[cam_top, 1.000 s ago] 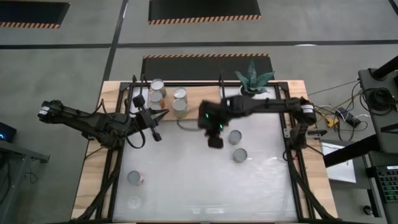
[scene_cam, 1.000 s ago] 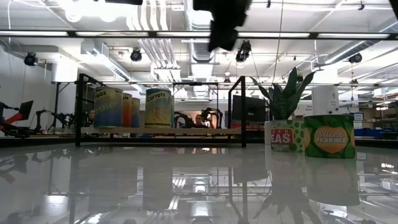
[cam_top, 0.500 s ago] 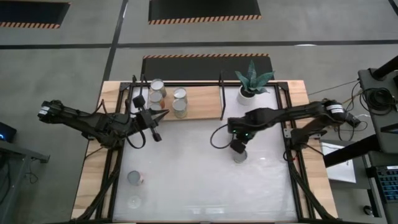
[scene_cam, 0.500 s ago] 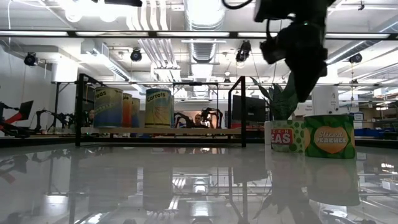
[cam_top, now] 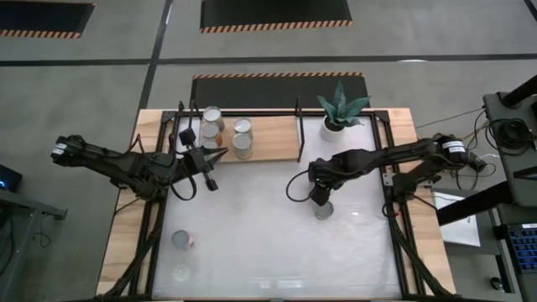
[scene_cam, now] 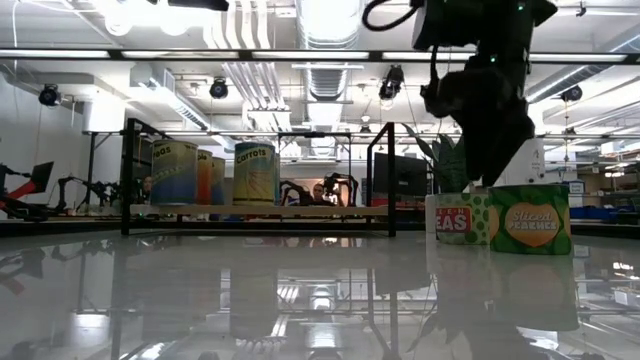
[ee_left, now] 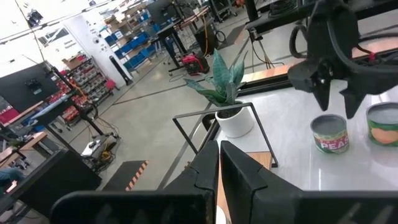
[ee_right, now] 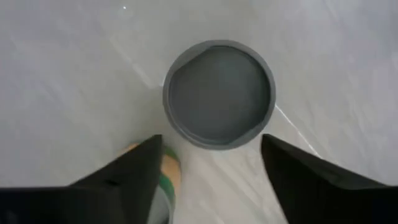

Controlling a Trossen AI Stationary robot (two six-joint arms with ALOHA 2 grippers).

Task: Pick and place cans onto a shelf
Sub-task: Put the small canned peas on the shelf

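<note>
Two cans stand side by side on the white table, right of centre: a "PEAS" can (scene_cam: 452, 218) and a green "Sliced Peaches" can (scene_cam: 530, 218). My right gripper (scene_cam: 490, 175) hangs open just above them, fingers pointing down and touching nothing. Its wrist view shows one can's grey round top (ee_right: 219, 93) just past the fingers. In the high view only the nearer can (cam_top: 324, 210) shows below the gripper (cam_top: 319, 197). Four cans (cam_top: 242, 144) stand on the wooden shelf (cam_top: 273, 138) at the far edge. My left gripper (cam_top: 211, 180) waits shut at the left.
A white pot with a spiky green plant (cam_top: 340, 109) stands at the shelf's right end. Another can (cam_top: 182, 240) stands near the table's front left. The shelf's black frame posts (scene_cam: 392, 180) rise at its ends. Bare white table lies between the arms.
My right gripper has swung from the table's middle toward the right edge and come down until it hangs just over the two cans. The cans have stayed where they were.
</note>
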